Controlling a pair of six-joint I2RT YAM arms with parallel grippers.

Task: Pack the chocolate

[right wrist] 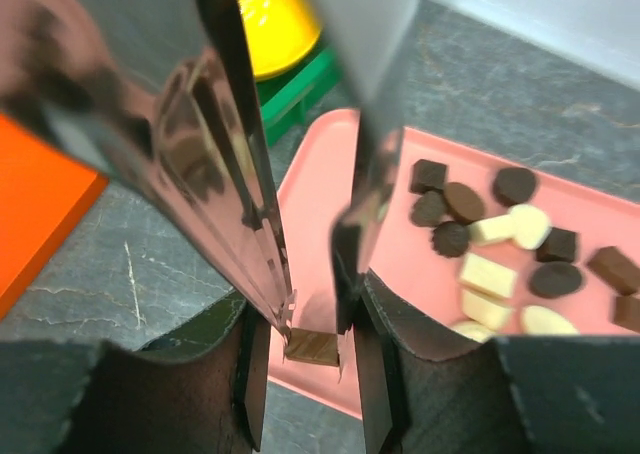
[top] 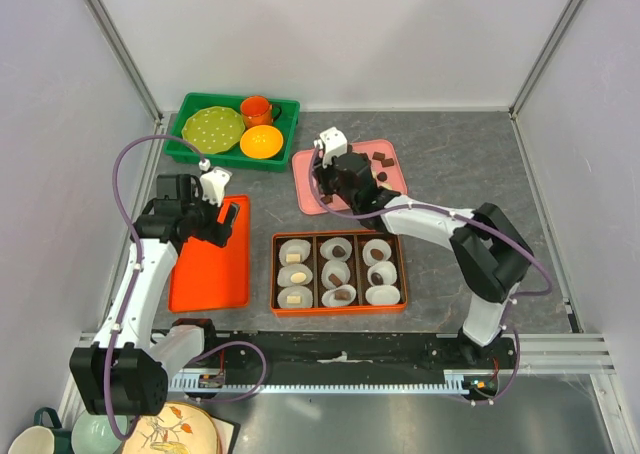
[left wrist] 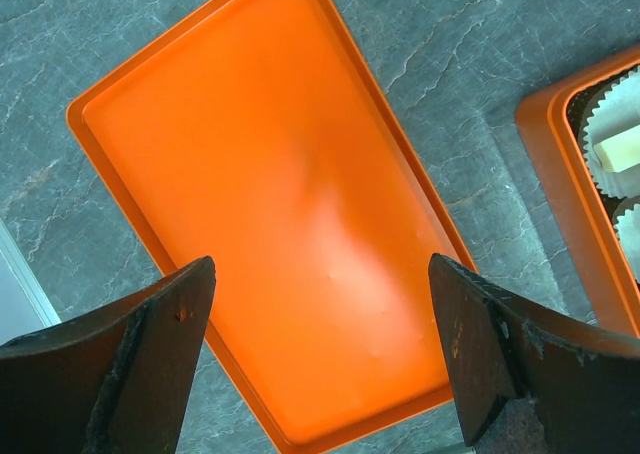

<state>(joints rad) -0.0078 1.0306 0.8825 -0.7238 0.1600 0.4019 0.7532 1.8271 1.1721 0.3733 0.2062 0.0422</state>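
The chocolate (right wrist: 500, 244) lies loose on a pink tray (right wrist: 320, 194), in dark brown and cream pieces; from above the pieces (top: 383, 160) show at the tray's right. My right gripper (right wrist: 315, 324) is raised over the tray's left side, with its tips against both sides of a small brown square chocolate (right wrist: 313, 346). From above, the right gripper (top: 322, 196) reaches over the pink tray (top: 310, 164). An orange box (top: 339, 237) holds white paper cups, several with a piece inside. My left gripper (left wrist: 325, 314) hangs open and holds nothing above a bare orange tray (left wrist: 280, 204).
A green bin (top: 190, 144) at the back left holds a green plate, an orange mug and a yellow bowl (right wrist: 270, 19). The orange tray (top: 205, 269) lies left of the box. Grey walls close in both sides. Crockery sits off the table's near left corner.
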